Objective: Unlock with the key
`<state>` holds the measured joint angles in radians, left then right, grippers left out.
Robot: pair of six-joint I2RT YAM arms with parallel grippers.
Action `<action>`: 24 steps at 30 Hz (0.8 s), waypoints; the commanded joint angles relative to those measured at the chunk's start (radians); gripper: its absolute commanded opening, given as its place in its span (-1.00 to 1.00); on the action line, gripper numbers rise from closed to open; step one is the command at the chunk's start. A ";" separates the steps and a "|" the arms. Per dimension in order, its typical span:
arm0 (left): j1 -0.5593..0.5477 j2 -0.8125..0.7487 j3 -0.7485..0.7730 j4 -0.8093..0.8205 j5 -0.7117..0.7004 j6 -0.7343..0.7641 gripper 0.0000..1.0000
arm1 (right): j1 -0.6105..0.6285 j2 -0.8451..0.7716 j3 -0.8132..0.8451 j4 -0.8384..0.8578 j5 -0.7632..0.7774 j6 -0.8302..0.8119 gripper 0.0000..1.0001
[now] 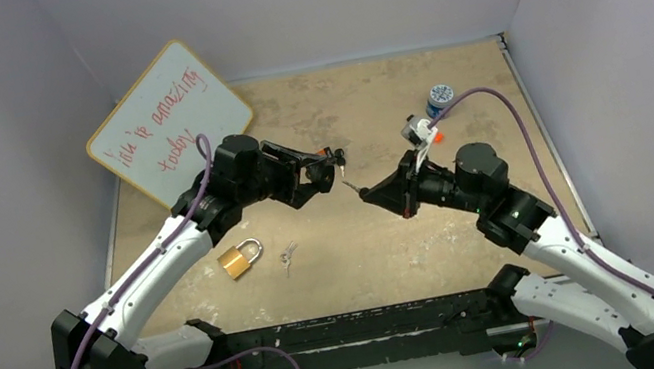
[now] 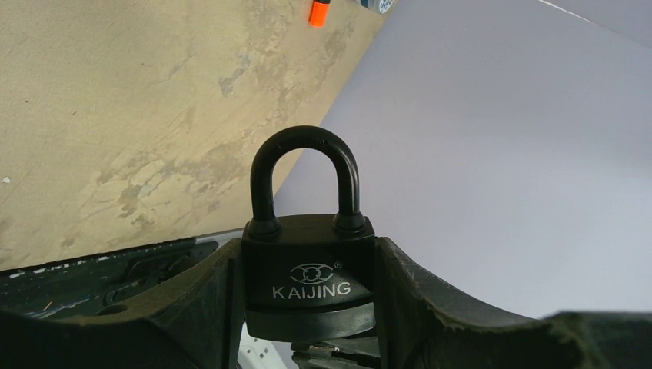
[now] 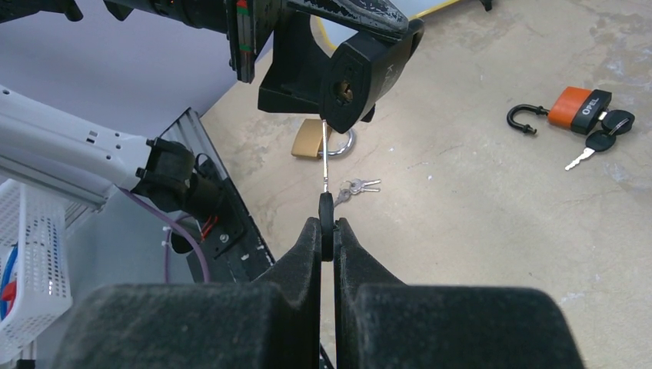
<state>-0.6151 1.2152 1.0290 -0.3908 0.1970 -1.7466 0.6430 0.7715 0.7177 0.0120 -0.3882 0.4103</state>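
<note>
The whiteboard point(image 1: 165, 122) is propped at the far left corner of the table point(image 1: 386, 255). Above the table's middle, the black padlock point(image 2: 309, 284) is clamped by its body in the left gripper point(image 1: 330, 166), shackle closed. The right gripper point(image 3: 327, 238) is clenched on the key point(image 3: 327, 215), whose tip is seen just beside the keyhole, contact not discernible. A brass padlock point(image 1: 237, 259) and spare keys point(image 1: 288, 255) are found toward the near edge, left of centre, while an orange padlock point(image 3: 578, 108), shackle open, lies near the table's middle and a blue-and-white container point(image 1: 440, 99) is placed toward the far right corner.
</note>
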 commanded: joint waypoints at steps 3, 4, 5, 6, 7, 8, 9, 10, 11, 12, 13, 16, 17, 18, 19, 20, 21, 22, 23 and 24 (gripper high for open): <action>0.006 -0.040 0.014 0.101 0.020 -0.015 -0.93 | -0.002 0.027 0.011 0.066 -0.007 0.012 -1.00; 0.006 -0.038 0.014 0.103 0.023 -0.013 -0.93 | -0.003 0.036 0.013 0.075 -0.002 0.028 -1.00; 0.006 -0.035 0.012 0.110 0.027 -0.011 -0.94 | -0.002 0.052 0.015 0.094 -0.010 0.045 -1.00; 0.007 -0.033 0.008 0.119 0.032 -0.010 -0.94 | -0.002 0.070 0.024 0.104 -0.020 0.058 -1.00; 0.007 -0.031 0.006 0.127 0.033 -0.010 -0.94 | -0.002 0.094 0.042 0.095 -0.023 0.071 -1.00; 0.007 -0.031 0.003 0.134 0.033 -0.011 -0.94 | -0.003 0.115 0.066 0.083 -0.031 0.078 -1.00; 0.006 -0.030 0.001 0.137 0.033 -0.011 -0.95 | -0.002 0.136 0.076 0.075 -0.040 0.078 -1.00; 0.007 -0.030 0.000 0.139 0.031 -0.011 -0.95 | -0.001 0.151 0.085 0.066 -0.043 0.079 -1.00; 0.007 -0.031 -0.002 0.139 0.029 -0.013 -0.95 | -0.002 0.159 0.086 0.062 -0.046 0.077 -1.00; 0.007 -0.031 -0.003 0.141 0.029 -0.013 -0.95 | -0.002 0.162 0.084 0.062 -0.046 0.073 -1.00; 0.006 -0.031 -0.006 0.143 0.030 -0.012 -0.95 | -0.002 0.162 0.082 0.061 -0.044 0.072 -1.00; 0.007 -0.033 -0.012 0.142 0.034 -0.012 -0.96 | -0.002 0.162 0.086 0.063 -0.041 0.073 -1.00; 0.007 -0.035 -0.016 0.148 0.035 -0.014 -0.96 | -0.001 0.166 0.091 0.063 -0.038 0.075 -1.00; 0.006 -0.036 -0.020 0.154 0.035 -0.016 -0.96 | -0.002 0.171 0.095 0.064 -0.039 0.076 -1.00; 0.006 -0.038 -0.025 0.158 0.036 -0.017 -0.95 | -0.002 0.174 0.098 0.067 -0.037 0.078 -1.00; 0.007 -0.039 -0.028 0.162 0.039 -0.018 -0.96 | -0.002 0.179 0.100 0.070 -0.035 0.081 -1.00; 0.007 -0.039 -0.031 0.164 0.040 -0.018 -0.96 | -0.002 0.186 0.103 0.073 -0.033 0.083 -1.00; 0.007 -0.039 -0.032 0.165 0.043 -0.018 -0.96 | -0.001 0.190 0.104 0.077 -0.033 0.087 -1.00; 0.008 -0.040 -0.033 0.167 0.045 -0.018 -0.96 | -0.002 0.196 0.108 0.074 -0.030 0.089 -1.00; 0.007 -0.041 -0.035 0.168 0.045 -0.018 -0.96 | -0.002 0.201 0.111 0.070 -0.024 0.091 -1.00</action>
<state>-0.6144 1.2152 0.9833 -0.3428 0.2077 -1.7451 0.6430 0.9573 0.7746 0.0547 -0.4118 0.4843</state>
